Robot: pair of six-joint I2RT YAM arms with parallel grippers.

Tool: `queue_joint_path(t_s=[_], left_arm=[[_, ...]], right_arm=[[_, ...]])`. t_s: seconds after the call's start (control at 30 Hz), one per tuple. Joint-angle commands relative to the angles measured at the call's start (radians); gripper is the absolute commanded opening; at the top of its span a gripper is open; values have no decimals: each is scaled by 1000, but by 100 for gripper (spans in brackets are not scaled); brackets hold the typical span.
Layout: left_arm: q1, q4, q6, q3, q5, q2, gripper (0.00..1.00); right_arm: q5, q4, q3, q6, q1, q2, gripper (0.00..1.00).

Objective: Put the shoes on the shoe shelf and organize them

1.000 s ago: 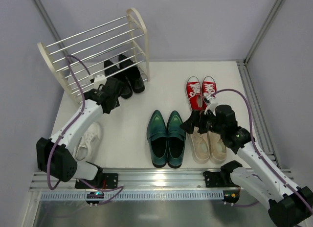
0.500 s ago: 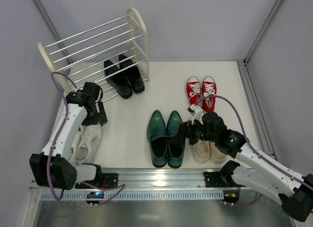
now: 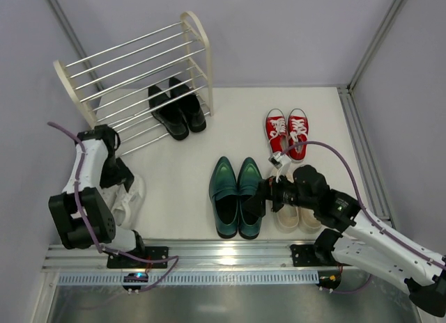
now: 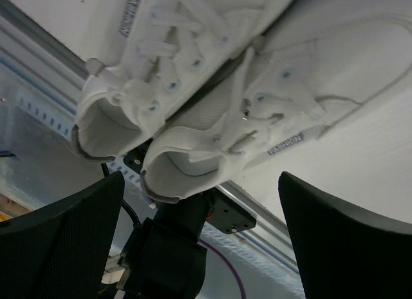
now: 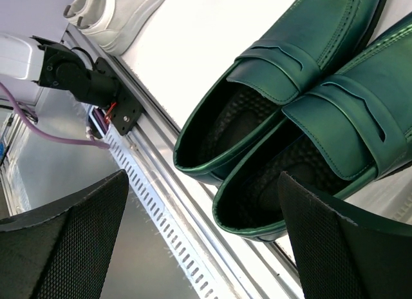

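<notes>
Right wrist view: right gripper [image 5: 203, 183], spread and empty, hangs over the green loafers [image 5: 302, 106] at their heels; closing here might snag both. Left gripper [image 4: 201, 183], likewise spread, over white sneakers [image 4: 193, 86].

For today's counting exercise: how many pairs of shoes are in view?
5: glossy black dress shoes at the silver-rod rack; dark green loafers front centre; red canvas sneakers right rear; beige sneakers partly under the right arm; white sneakers under the left arm.

A lab cell: plain walls [image 3: 279, 37], aluminium rail [image 3: 223, 253].
</notes>
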Motion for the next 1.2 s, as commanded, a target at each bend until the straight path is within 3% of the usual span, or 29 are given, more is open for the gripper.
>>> queue_joint_path(t_s=[0.0,0.3,0.87,0.97,1.07,1.1,1.17], left_arm=[[85,-56,-29,30,-95,-56,100],[245,-28,-15,-20,-38,-12,100],[259,90,19,-93,87,205,99],[260,117,50,-91,155,255,86],[259,134,66,-97,204,293,63],[259,136,68,-96,216,302,49],[257,139,76,-99,232,305,30]], right_arm=[[19,6,10,16,12,-28,97],[19,-16,-13,7,15,-66,97],[70,-69,-25,13,15,-121,97],[87,-69,-27,13,15,-123,97],[93,-74,-25,13,15,-118,97],[95,-77,-24,13,15,-120,97],[99,-80,-24,11,15,-120,98]])
